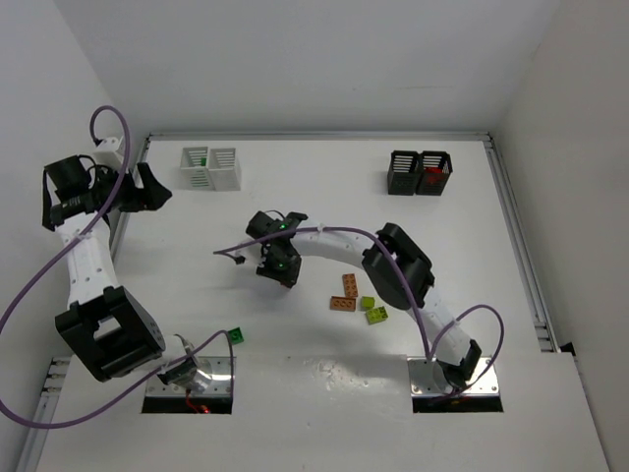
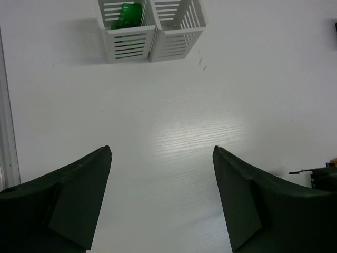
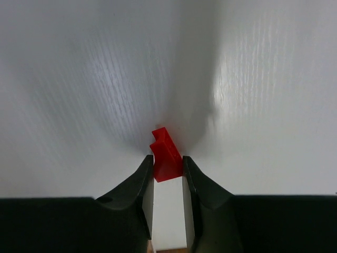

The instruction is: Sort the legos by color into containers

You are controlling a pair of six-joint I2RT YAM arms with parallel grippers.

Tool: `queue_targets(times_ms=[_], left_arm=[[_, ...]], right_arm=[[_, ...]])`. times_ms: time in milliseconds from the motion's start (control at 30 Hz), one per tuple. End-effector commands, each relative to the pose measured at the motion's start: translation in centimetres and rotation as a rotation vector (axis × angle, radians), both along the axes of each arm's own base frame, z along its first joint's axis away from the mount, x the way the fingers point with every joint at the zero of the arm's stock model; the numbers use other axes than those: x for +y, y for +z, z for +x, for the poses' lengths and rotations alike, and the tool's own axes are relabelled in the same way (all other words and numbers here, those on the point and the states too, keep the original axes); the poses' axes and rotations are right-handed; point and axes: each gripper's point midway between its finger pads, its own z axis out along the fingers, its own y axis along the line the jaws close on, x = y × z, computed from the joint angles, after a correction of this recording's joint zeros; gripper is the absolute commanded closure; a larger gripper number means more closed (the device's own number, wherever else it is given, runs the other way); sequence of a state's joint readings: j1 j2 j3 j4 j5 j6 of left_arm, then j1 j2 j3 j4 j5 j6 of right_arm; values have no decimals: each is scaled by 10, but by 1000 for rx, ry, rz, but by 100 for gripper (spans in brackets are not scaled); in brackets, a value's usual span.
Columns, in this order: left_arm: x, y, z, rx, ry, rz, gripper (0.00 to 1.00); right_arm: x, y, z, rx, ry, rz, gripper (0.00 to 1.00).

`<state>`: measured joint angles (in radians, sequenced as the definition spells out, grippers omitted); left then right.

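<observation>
The right fingers (image 3: 138, 195) are pinched on a small red studded plastic brick (image 3: 166, 153). It sits upright between the two pads, with its lower part sticking out below the tips. Its long axis can't be read from the wrist view, and I can't tell whether its underside is touching the white desk (image 3: 79, 79) or has lifted off.

From above, these fingers hang over the middle of the desk, pointing down. The joined pair of black slatted bins (image 1: 404, 172) stands well away from them, toward the far edge and to the robot's right. Its right-hand compartment already shows something red (image 1: 433, 177), so my judgement is that the red brick belongs there. The carry would run away from the bases and rightward, and the right arm is both the holder and the nearer arm.

Between the fingers and that arm's base lie two orange-brown bricks (image 1: 346, 295) and two lime green bricks (image 1: 372, 310), clustered close together. One dark green brick (image 1: 236, 336) lies apart, near the left base.

The left fingers (image 2: 73, 195) are spread wide with nothing between them. They are at the far left, facing the joined pair of white slatted bins (image 2: 176, 31), whose left compartment holds green pieces (image 2: 126, 15). The right compartment looks bare through its slats.
</observation>
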<state>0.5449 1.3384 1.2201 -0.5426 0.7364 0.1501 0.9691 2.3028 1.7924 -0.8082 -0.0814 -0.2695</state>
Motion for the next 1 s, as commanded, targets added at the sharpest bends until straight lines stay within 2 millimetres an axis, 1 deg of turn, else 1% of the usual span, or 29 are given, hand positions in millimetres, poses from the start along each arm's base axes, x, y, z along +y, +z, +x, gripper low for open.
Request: queue_targets(times_ms=[0, 33, 67, 100, 133, 167, 200, 233, 267, 300, 333, 367, 400, 433, 500, 533, 567, 600, 633, 667, 700, 733, 767, 800, 833, 867, 900, 933, 967], left_arm=[[0, 9, -2, -60, -39, 57, 16], [0, 9, -2, -63, -43, 67, 16], [-5, 14, -2, -77, -61, 82, 15], [-8, 14, -3, -72, -60, 91, 15], [-22, 17, -1, -85, -98, 129, 15], [-22, 11, 0, -55, -77, 171, 14], [-28, 13, 2, -57, -83, 208, 14], [-53, 18, 7, -65, -141, 244, 12], [-57, 15, 10, -40, -135, 286, 12], [-84, 16, 9, -25, -223, 302, 12], [-98, 14, 9, -2, -265, 294, 11], [-111, -4, 4, 81, -323, 271, 11], [-125, -10, 1, 111, -383, 264, 11], [-150, -9, -2, 115, -473, 272, 11], [-173, -24, -15, 177, -571, 269, 11], [-190, -33, -20, 192, -627, 287, 11], [-196, -38, -24, 205, -645, 299, 11], [-198, -44, -27, 216, -657, 328, 11], [-202, -46, -32, 218, -667, 341, 11], [-208, -50, -36, 214, -685, 352, 11], [-207, -53, -38, 224, -687, 351, 11], [-212, -50, -40, 213, -699, 354, 11], [-214, -55, -44, 225, -710, 354, 11], [-213, -58, -47, 231, -711, 353, 11], [-213, -62, -50, 242, -713, 351, 11], [-215, -60, -56, 218, -743, 363, 11], [-214, -60, -59, 211, -748, 369, 11], [-213, -59, -61, 201, -754, 377, 11], [-215, -62, -67, 200, -771, 384, 11]], right_arm=[[-6, 70, 22, -107, -73, 120, 93], [-9, 79, 26, -119, -99, 143, 93], [-19, 85, 28, -120, -126, 147, 94], [-22, 97, 33, -120, -150, 178, 94], [-37, 112, 46, -128, -215, 208, 94], [-45, 119, 54, -143, -241, 223, 94], [-53, 127, 62, -153, -281, 239, 94], [-73, 135, 81, -167, -353, 252, 94], [-83, 144, 93, -185, -387, 266, 94], [-108, 159, 116, -215, -468, 274, 94], [-122, 165, 127, -226, -506, 276, 94], [-135, 172, 137, -227, -547, 286, 95], [-148, 179, 147, -240, -581, 290, 95], [-176, 191, 166, -275, -652, 294, 95], [-206, 202, 183, -317, -724, 286, 95], [-233, 210, 198, -340, -785, 288, 95], [-250, 212, 205, -359, -813, 271, 95], [-266, 214, 214, -379, -850, 263, 95], [-279, 224, 222, -400, -879, 270, 95], [-311, 216, 232, -398, -946, 238, 95], [-324, 227, 244, -435, -965, 250, 95], [-337, 226, 248, -434, -991, 242, 95], [-360, 214, 255, -419, -1037, 218, 95], [-371, 218, 262, -441, -1059, 216, 95], [-387, 214, 265, -444, -1081, 204, 95], [-394, 207, 270, -437, -1094, 196, 95], [-400, 198, 269, -417, -1107, 181, 95], [-405, 197, 272, -419, -1116, 180, 95], [-415, 191, 272, -410, -1135, 170, 95]])
